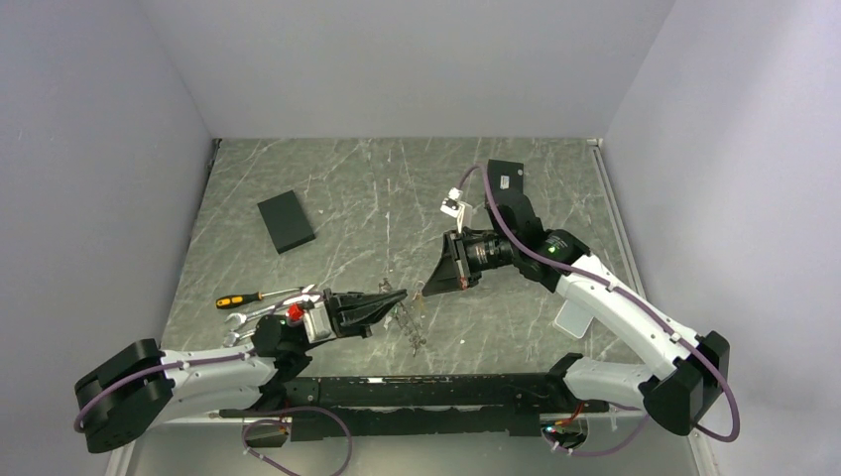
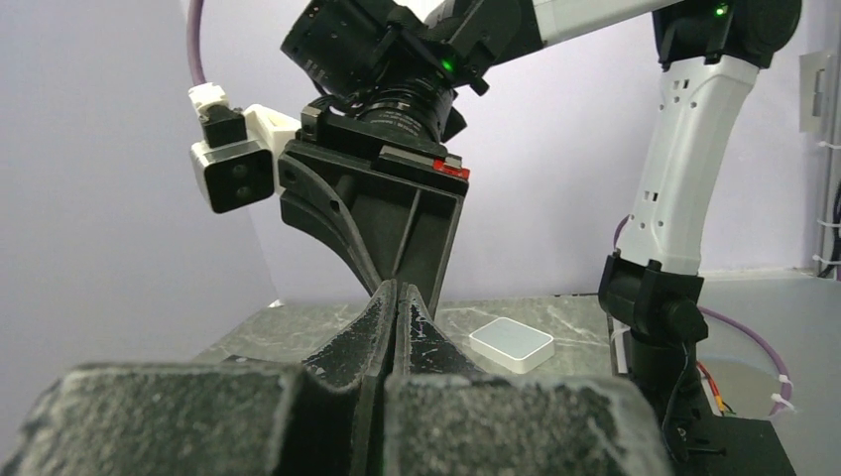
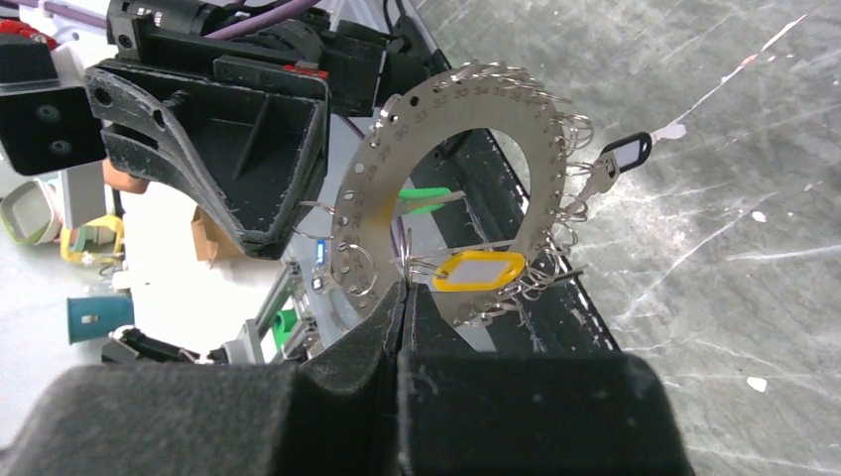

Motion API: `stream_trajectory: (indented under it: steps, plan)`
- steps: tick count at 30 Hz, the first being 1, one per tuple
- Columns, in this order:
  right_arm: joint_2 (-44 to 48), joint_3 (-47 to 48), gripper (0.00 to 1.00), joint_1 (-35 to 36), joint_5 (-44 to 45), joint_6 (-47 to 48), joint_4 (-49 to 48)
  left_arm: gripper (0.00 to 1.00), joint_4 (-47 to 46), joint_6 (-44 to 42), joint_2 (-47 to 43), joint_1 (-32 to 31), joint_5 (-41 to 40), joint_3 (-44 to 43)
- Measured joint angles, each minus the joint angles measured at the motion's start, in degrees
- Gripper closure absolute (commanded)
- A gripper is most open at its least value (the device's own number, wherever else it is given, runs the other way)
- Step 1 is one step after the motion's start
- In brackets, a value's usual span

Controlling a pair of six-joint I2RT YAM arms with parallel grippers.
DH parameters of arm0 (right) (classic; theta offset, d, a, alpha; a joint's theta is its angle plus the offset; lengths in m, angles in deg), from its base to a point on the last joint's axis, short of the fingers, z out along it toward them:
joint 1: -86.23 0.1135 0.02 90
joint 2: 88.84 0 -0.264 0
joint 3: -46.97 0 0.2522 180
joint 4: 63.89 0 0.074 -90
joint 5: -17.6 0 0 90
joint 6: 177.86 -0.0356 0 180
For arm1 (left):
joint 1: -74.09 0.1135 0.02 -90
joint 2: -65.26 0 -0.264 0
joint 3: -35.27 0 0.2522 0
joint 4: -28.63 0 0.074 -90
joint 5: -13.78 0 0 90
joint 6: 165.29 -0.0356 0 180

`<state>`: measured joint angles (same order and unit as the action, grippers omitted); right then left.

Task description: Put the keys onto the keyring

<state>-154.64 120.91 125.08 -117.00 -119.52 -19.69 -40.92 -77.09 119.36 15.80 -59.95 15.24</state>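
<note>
The keyring [image 3: 451, 129] is a flat silver ring plate with numbered holes, hung with several small wire loops. It stands upright just past my right gripper [image 3: 402, 290], which is shut on a thin wire loop at the plate's lower edge. A yellow tag [image 3: 478, 270] hangs at the bottom, and a black tag [image 3: 627, 154] dangles on the right. From above, the keyring [image 1: 414, 319] hangs between both fingertips. My left gripper [image 2: 397, 295] is shut and tip to tip with the right one. Nothing shows between its fingers, and the keyring is hidden in that view.
A black box [image 1: 286, 220] lies at the back left. An orange-handled screwdriver [image 1: 243, 298] and silver wrenches [image 1: 250, 319] lie left of the left gripper. A white box [image 2: 511, 344] sits near the right arm's base. Walls close in the table on three sides.
</note>
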Motion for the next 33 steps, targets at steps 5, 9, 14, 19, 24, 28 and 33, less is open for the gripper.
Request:
stream_trajectory:
  steps: [5,9,14,19,24,28,33]
  plan:
    - [-0.8,2.0,1.0,0.0,-1.3,0.5,1.2,1.0,0.0,0.2,0.0,0.0,1.5,0.0]
    - [-1.3,3.3,1.0,0.6,-2.4,0.7,1.7,1.0,0.0,0.2,0.2,0.0,2.3,0.0]
    - [-2.1,3.9,1.0,2.5,-2.6,0.9,3.1,1.0,0.0,0.1,0.6,0.0,2.4,-0.2]
    - [-3.2,5.2,1.0,4.9,-2.4,1.8,5.2,1.0,0.0,-0.1,1.2,0.0,2.4,-0.9]
    - [-3.3,5.5,1.0,5.9,-2.0,2.1,6.1,1.0,-0.2,-0.1,2.1,0.0,2.4,-1.5]
    - [-3.3,5.5,1.0,5.9,-1.9,2.1,6.4,1.0,-0.2,-0.1,2.4,0.0,2.5,-1.5]
    - [-3.3,5.7,1.0,5.9,-0.7,2.3,6.5,1.0,-0.2,0.0,2.4,0.0,2.5,-1.5]
